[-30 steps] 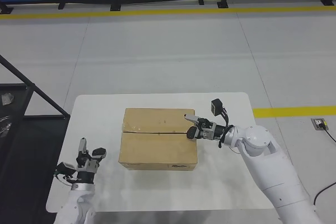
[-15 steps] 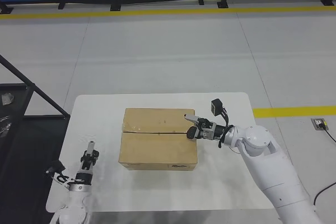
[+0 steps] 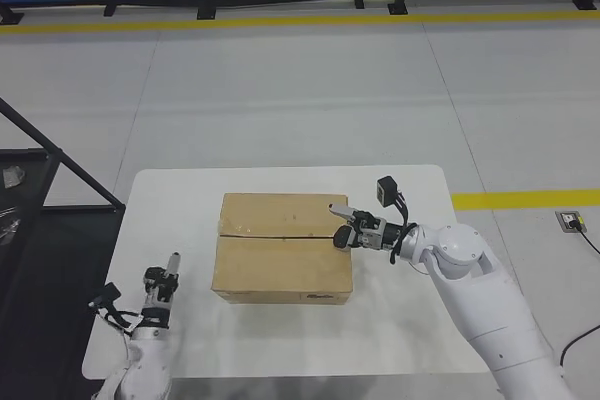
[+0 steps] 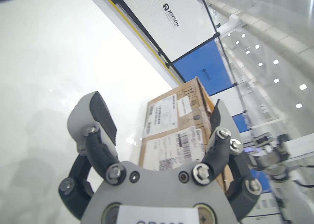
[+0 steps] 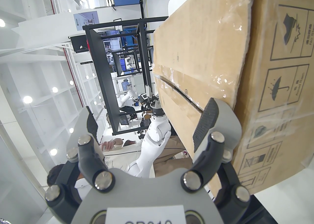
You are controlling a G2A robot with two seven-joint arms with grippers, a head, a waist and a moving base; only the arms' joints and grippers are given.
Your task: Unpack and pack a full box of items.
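While the closed box [image 3: 283, 245] lies between them, the right gripper [image 3: 336, 224], jaws open at its top seam's [image 3: 280, 238] end, should probably work one fingertip into that seam as the left gripper [image 4: 157, 108], open and apart off its opposite side, steadies it.

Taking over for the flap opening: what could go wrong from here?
1. The open right gripper, at the edge of the box by the seam, could shove the box instead of lifting a flap; the left gripper hangs apart, bracing nothing.
2. Shiny tape at that edge may hold the flaps.
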